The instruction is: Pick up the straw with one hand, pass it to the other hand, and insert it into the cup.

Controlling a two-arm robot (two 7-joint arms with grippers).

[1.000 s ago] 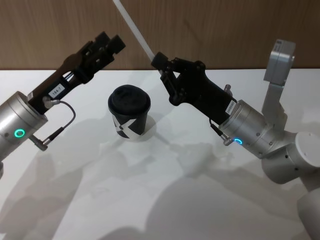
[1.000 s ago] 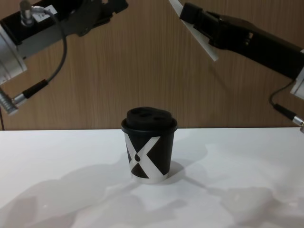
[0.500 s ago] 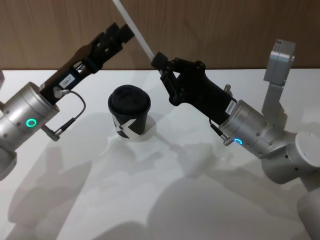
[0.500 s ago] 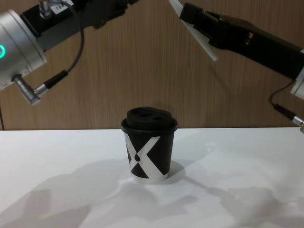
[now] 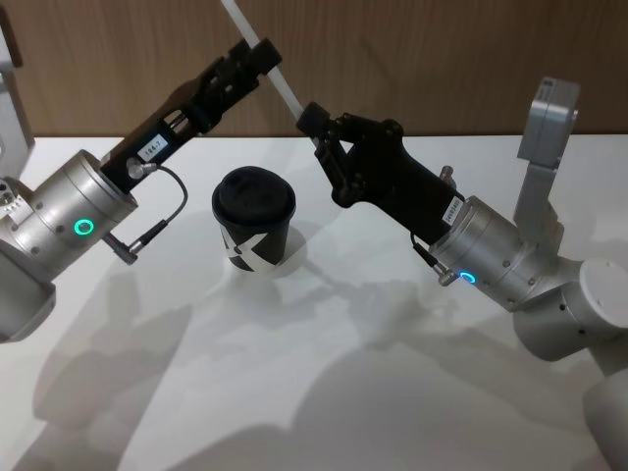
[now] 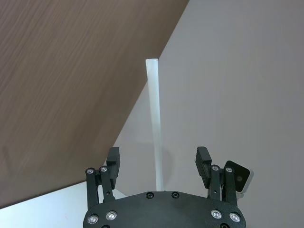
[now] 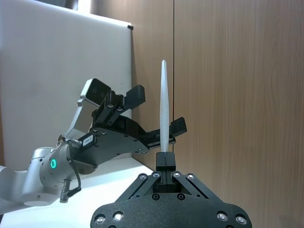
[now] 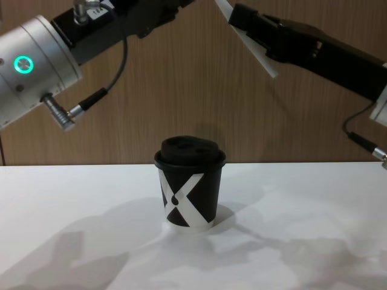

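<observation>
We think the job is about half done. The straw (image 5: pixel 285 90) is off the counter (image 5: pixel 294 392) and up in the air, so the picking up is finished. The right gripper (image 5: pixel 312 120) is pinching it near its lower end, with both fingers pressed tight on it. Most of the straw sticks up toward the wooden wall (image 5: pixel 442 59).

The pass is the step we are in the middle of. The left gripper (image 5: pixel 257 54) is up high too, a little farther along the straw than the right one. Its fingers are spread wide, one on each side of the straw. In the left wrist view the straw (image 6: pixel 154 118) runs right between the fingers of the left gripper (image 6: pixel 159 159). There is a gap on both sides, so they are not touching it yet. Only the right gripper holds the straw now.

Here is what we think is left. The left gripper has to close on the straw, the right one has to let go, and then the straw has to go down into the cup.

The cup (image 5: pixel 253 235) stands upright on the counter, below and between the two arms, well apart from the straw. Its black lid (image 5: pixel 253 194) is on. No straw is in it. We cannot see inside the cup, so we cannot tell if there is a drink in it.
</observation>
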